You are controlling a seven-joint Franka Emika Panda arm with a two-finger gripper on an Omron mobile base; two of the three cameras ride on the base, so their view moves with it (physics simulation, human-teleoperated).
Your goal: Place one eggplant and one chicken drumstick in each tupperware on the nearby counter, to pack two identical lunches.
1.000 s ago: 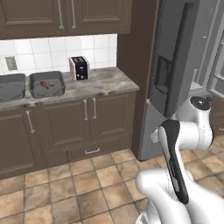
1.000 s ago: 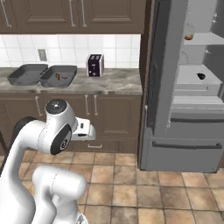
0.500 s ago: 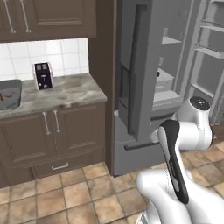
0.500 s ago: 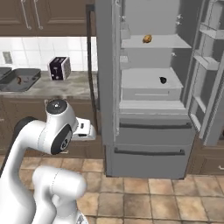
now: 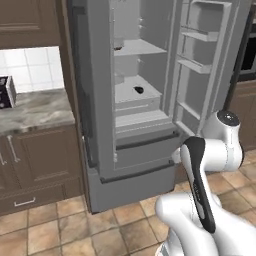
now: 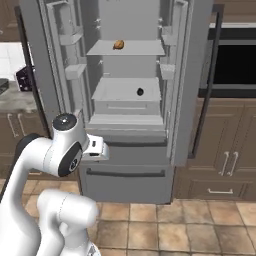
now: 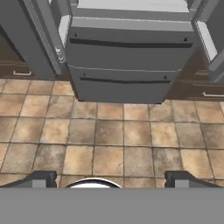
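Inside the open fridge, a golden-orange chicken drumstick (image 6: 118, 44) lies on the upper shelf. A glossy near-black eggplant (image 6: 140, 92) (image 5: 138, 90) rests on the shelf below it. The counter (image 5: 31, 109) (image 6: 9, 99) lies to the left of the fridge. A dark grey corner of a tupperware (image 6: 2, 85) just shows at the picture's left edge. My gripper (image 7: 111, 179) is open with nothing between its fingers. It points down at the tiled floor in front of the fridge's bottom drawers, well below and short of the shelves.
Both fridge doors (image 6: 62, 75) (image 6: 186, 80) stand wide open, with shelves on their inner sides. A toaster (image 5: 5, 91) (image 6: 22, 80) stands on the counter. A wall oven (image 6: 232, 65) and brown cabinets (image 6: 225, 160) are right of the fridge. The floor (image 7: 109, 140) is brown tile.
The whole picture has shifted: the base has moved, so the open fridge now faces me and the counter has slid off to the left. The gripper stays open.
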